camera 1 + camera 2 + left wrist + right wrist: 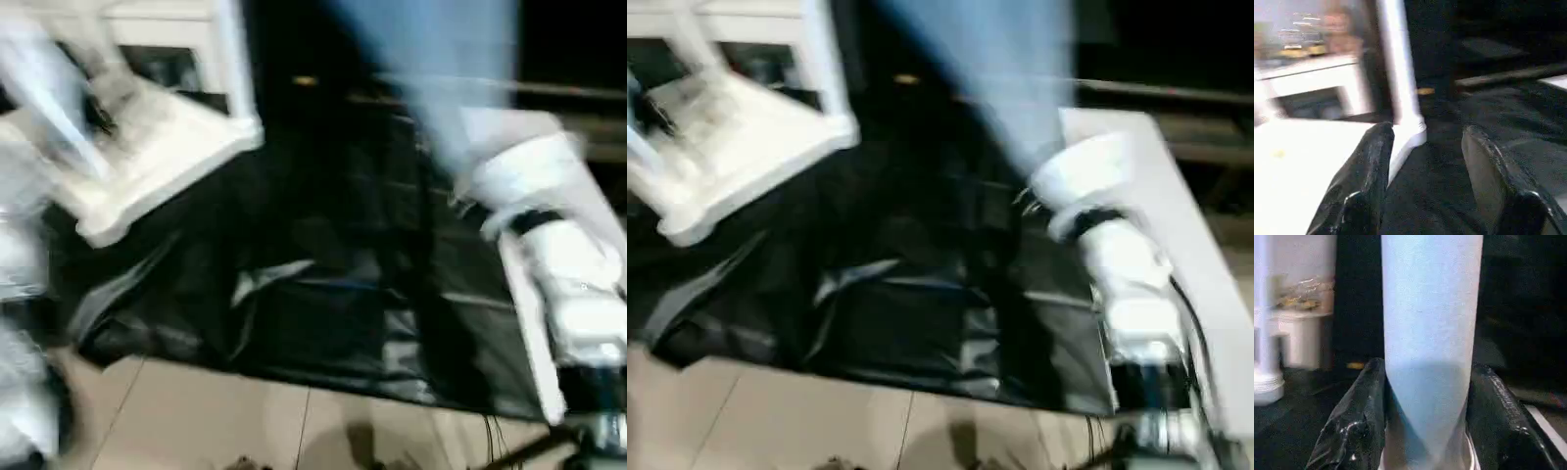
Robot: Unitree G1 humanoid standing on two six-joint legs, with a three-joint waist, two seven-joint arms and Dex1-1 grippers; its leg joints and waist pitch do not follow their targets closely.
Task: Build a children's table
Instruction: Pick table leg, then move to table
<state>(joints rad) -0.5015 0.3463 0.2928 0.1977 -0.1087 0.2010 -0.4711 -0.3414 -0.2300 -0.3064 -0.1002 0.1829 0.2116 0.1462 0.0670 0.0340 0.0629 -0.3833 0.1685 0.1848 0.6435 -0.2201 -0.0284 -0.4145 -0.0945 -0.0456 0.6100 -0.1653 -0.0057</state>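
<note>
Tabletop (147,157): white, tilted, lying on a black sheet (323,294) at the scene's left; one leg (1400,73) already stands upright in its corner socket, as the left wrist view shows.
Second leg (1430,347): pale tapered tube, clamped between the two black fingers (1359,421) of the right gripper (1425,431), which touch it on both sides; it rises up and away from the gripper (blurred in the head views) and is well apart from the tabletop.
Left gripper (1425,166): fingers spread about half wide with nothing between them; moving fast, high over the tabletop, one finger (1369,176) overlapping its white edge in the wrist view.
Cabinet (176,49): white, behind the tabletop; contents too blurred to tell.
Floor (196,421): pale tiles, nearest the robot.
</note>
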